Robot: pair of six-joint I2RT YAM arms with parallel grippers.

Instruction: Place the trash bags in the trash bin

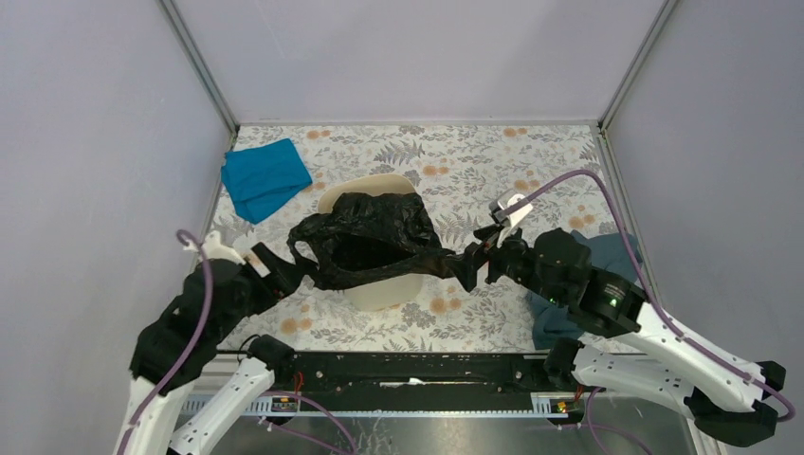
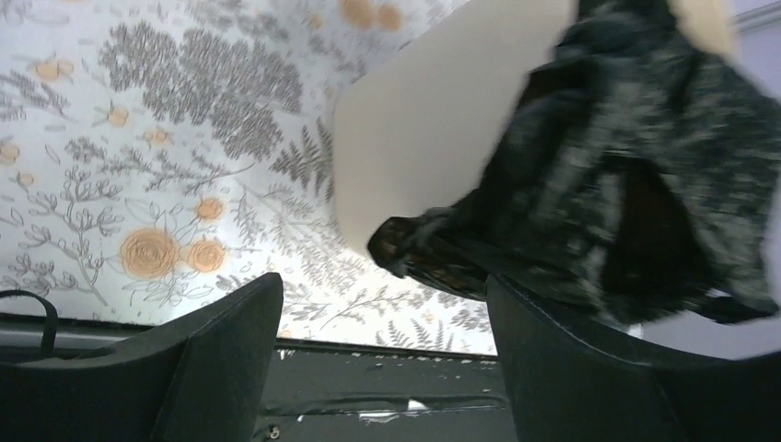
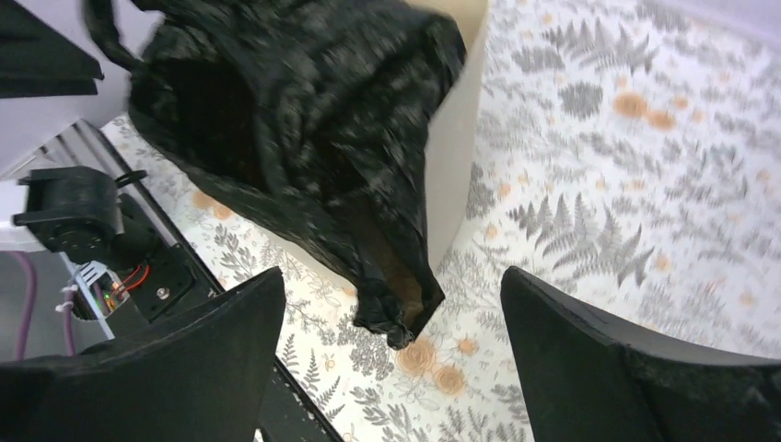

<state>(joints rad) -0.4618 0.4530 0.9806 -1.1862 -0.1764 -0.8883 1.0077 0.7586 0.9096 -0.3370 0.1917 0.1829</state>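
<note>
The glossy black trash bag point(image 1: 374, 237) is draped over the beige trash bin point(image 1: 379, 289) at the table's centre, its mouth spread across the rim. My left gripper point(image 1: 296, 270) is open at the bag's left end. In the left wrist view the bag point(image 2: 626, 166) lies over the bin point(image 2: 433, 129) and just above my right finger. My right gripper point(image 1: 471, 265) is open at the bag's right end. In the right wrist view a bag corner point(image 3: 396, 313) hangs free between the spread fingers, beside the bin wall point(image 3: 456, 157).
A bright blue cloth point(image 1: 264, 177) lies at the back left. A dark blue-grey cloth point(image 1: 555, 327) lies under the right arm. A black rail point(image 1: 408, 370) runs along the near edge. Grey walls enclose the floral table.
</note>
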